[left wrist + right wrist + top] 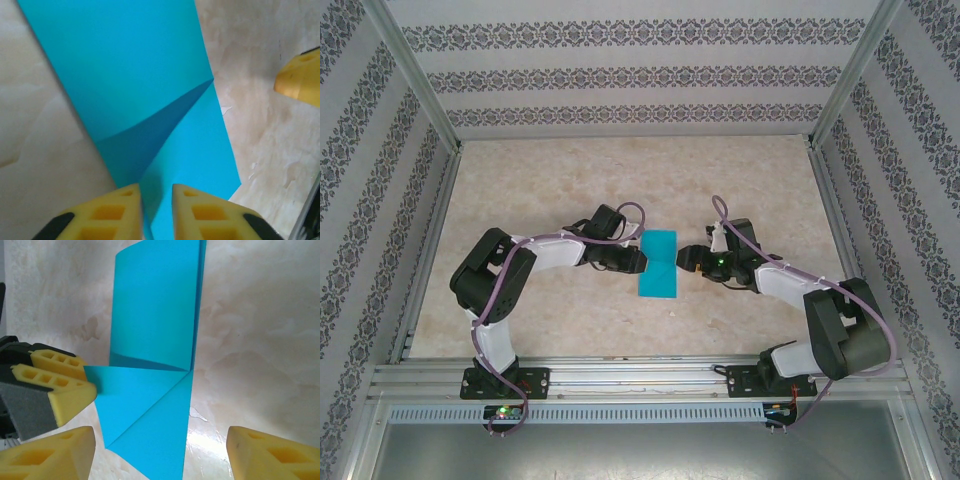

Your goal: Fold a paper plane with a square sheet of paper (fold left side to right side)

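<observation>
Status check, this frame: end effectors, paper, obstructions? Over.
Left end effector shut on corner of folded turquoise-blue paper sheet. Right end effector open at the opposite edge. No obstruction seen.

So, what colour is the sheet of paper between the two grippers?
The paper is plain turquoise blue, without any pattern. The right wrist view shows it best.

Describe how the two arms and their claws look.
The left arm and right arm have white links between bulky black joint housings, each trailed by a looping lilac cable. A green light glows at the right wrist. The left claw and right claw carry blunt yellow fingers with rectangular cut-outs; the left one's show a grey pad.
</observation>
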`<state>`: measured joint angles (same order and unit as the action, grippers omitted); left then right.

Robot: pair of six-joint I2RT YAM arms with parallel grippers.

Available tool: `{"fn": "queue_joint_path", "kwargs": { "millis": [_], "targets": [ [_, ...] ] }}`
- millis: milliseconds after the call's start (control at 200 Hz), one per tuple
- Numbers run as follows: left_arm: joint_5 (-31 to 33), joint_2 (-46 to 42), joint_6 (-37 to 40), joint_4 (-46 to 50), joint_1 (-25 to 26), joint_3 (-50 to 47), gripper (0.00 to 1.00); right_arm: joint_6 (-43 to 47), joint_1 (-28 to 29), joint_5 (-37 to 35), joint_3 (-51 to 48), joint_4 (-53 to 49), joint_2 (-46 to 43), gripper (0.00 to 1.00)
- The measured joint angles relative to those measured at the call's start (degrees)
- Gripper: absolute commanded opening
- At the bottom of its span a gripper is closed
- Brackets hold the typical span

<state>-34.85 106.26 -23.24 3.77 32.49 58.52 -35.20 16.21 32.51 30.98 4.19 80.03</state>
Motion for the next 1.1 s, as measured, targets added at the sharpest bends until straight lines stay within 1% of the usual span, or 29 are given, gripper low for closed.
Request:
{"fn": "queue_joint_path", "kwargs": {
  "millis": [80,155,325,520,814,1019,1099],
  "targets": [
    [-0.04,0.00,-0.17,-0.92,0.00,-0.02,0.05,-0.02,0.02,1.09,-0.33,0.83,0.00,0.65],
    [-0.02,-0.28,-0.44,-2.67,0.00,-0.68,0.03,-0.20,0.02,2.16,-0.55,1.99,0.20,0.63],
    [0.90,-3.13,-1.62,-6.05,0.00,-4.55,0.03,-1.42,0.66,3.50,-0.79,5.70,1.77,0.59],
    [2.40,-5.86,-2.84,-8.76,0.00,-7.39,0.03,-3.17,4.00,3.56,-0.74,9.70,4.52,0.58],
    [3.48,-6.40,-3.23,-9.86,0.00,-8.09,0.03,-5.73,7.41,3.30,0.85,14.14,10.51,0.55],
    [3.48,-6.40,-3.65,-9.86,0.00,-8.09,0.03,-7.13,8.83,2.93,3.34,17.35,14.27,0.50],
    [3.48,-6.40,-3.85,-9.88,0.00,-8.09,0.04,-7.93,9.22,2.89,3.85,18.45,15.78,0.47]
  ]
}}
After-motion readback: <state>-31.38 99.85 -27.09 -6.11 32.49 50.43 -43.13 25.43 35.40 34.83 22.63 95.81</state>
